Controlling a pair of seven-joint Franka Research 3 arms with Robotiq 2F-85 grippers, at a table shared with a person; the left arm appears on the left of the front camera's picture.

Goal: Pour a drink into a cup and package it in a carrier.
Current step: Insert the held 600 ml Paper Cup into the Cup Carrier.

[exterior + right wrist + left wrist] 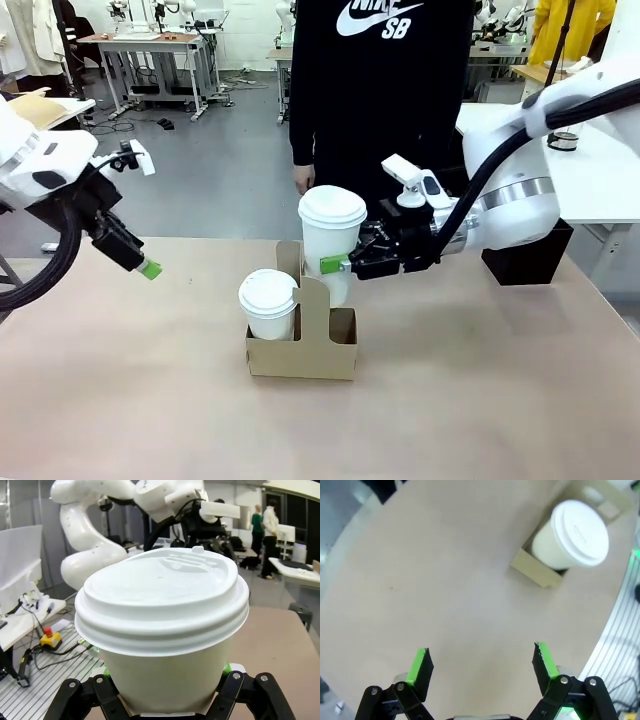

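Observation:
The brown cardboard carrier (300,350) stands mid-table with a lidded white cup (268,303) in its left slot. My right gripper (335,262) is shut on a second lidded white cup (332,225), upright, with its base in the air above the carrier's right slot, behind the handle tab. The right wrist view has that cup (162,630) up close between the right gripper (170,700) fingers. My left gripper (148,266) hangs open over the table's left side, holding nothing. Beyond the open left gripper (482,662), the left wrist view takes in the slotted cup (572,535) and carrier (535,570). The drink is hidden.
A person (380,100) in a black top stands at the far edge behind the carrier. A black box (525,262) sits at the right rear of the table (480,400). Bare tabletop lies left of, in front of and right of the carrier.

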